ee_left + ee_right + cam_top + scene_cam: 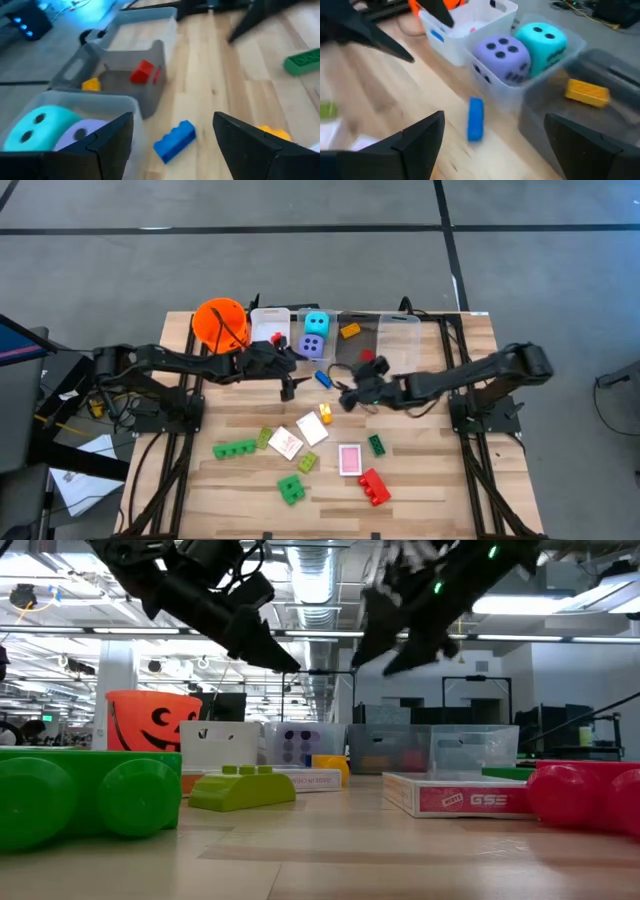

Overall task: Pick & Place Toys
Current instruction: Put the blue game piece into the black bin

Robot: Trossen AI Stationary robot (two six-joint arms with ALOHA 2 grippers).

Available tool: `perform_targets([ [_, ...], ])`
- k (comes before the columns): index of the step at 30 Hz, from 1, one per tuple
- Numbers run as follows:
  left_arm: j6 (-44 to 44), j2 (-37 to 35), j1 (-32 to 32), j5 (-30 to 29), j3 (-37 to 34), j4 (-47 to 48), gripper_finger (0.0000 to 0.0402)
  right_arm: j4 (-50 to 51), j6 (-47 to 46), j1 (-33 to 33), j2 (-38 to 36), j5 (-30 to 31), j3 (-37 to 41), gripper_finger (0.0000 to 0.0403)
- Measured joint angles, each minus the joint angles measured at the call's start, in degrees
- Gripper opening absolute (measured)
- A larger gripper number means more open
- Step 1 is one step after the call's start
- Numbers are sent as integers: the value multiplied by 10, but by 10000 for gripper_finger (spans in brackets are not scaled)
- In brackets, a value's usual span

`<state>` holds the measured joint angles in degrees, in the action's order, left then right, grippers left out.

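Your dice (315, 335) and a few bricks already sit in the bins (400, 330). The blue brick (323, 378), cards (350, 459) and other bricks remain on the tabletop (440, 480). Your left end effector (288, 388) and right end effector (347, 395) hover near the blue brick, fingers apart, empty.

— High view?
— Overhead, facing down at a slant; far enough to hold the whole table (420, 490) and both arms.
— Low view?
— Tabletop height, level across the boards into the room; a green brick (85, 795) sits very near the lens.
— Wrist views?
— Each close, looking past its own dark fingers. Both share the blue brick (174, 141) (475, 118), the purple die (503, 59) and the cyan die (36, 127).
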<state>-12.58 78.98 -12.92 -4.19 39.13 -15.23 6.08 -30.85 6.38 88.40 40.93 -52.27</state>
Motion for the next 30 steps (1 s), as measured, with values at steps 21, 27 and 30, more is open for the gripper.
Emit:
perform_targets([
  [21, 12, -60, -43, -5, 0, 8, 264, -242, -45, -61, 255, -62, 2, 333],
  [27, 20, -60, -43, -5, 0, 7, 264, -255, -67, -80, 288, -93, -11, 302],
  [30, 25, -60, -43, -5, 0, 7, 264, -250, -67, -80, 287, -93, -16, 251],
])
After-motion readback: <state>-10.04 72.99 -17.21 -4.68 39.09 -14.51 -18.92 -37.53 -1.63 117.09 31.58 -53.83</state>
